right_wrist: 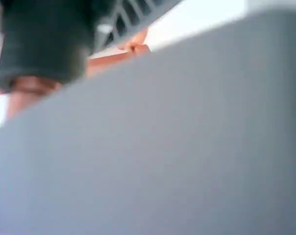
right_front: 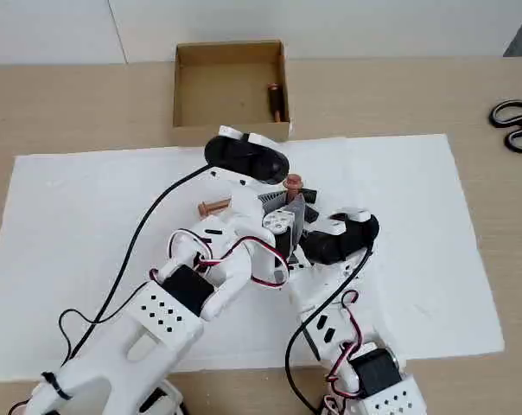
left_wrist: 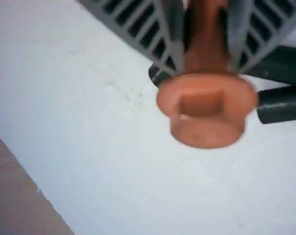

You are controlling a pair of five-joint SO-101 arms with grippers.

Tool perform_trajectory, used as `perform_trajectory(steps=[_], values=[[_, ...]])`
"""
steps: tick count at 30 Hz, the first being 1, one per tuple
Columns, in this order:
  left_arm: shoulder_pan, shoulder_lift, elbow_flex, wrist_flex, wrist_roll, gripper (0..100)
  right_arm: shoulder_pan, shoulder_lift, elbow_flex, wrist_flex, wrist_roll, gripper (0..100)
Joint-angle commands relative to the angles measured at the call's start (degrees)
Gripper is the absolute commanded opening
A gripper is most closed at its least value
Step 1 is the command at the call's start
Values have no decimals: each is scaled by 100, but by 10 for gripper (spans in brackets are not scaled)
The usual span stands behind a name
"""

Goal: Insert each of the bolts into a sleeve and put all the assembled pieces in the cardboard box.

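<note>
Presently the left gripper [left_wrist: 205,56] is shut on a bolt [left_wrist: 207,110]; its grey ribbed fingers [left_wrist: 133,19] pinch the shank directly behind the flanged hex head, which faces the left wrist camera; from the high view I place this above the white sheet [right_front: 88,225], near the table's middle and short of the cardboard box [right_front: 231,45]; the right gripper [right_front: 311,229] sits close against the same spot, whether open or shut I cannot tell; a second copper piece [right_front: 213,207] lies flat on the sheet just beside the left arm; one piece [right_front: 276,102] lies in the box by its right wall; scissors [right_front: 514,124] rest well apart at the table's edge. My reading of the bolt: stiff, small and light, so weight is no concern; the smooth round shank looks likely to swivel or slide between flat pads; the flange offers a shoulder to brace against. I judge the present hold near the head sensible, since it leaves the far end of the shank free for a sleeve; firm clamping should do no harm.
</note>
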Motion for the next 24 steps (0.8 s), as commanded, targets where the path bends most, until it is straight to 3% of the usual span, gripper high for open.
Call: perform_trajectory(steps=[1,10,17,24], values=[[-26,-149,-163,193,-70,8,22,-136,35,-154,-18,3],[-26,-158,-180,352,-53,130,22,-136,35,-154,-18,3],[-44,-404,-189,352,-53,158,22,-136,35,-145,-18,3],[-571,-721,-171,554,-44,181,22,-136,35,-145,-9,3]])
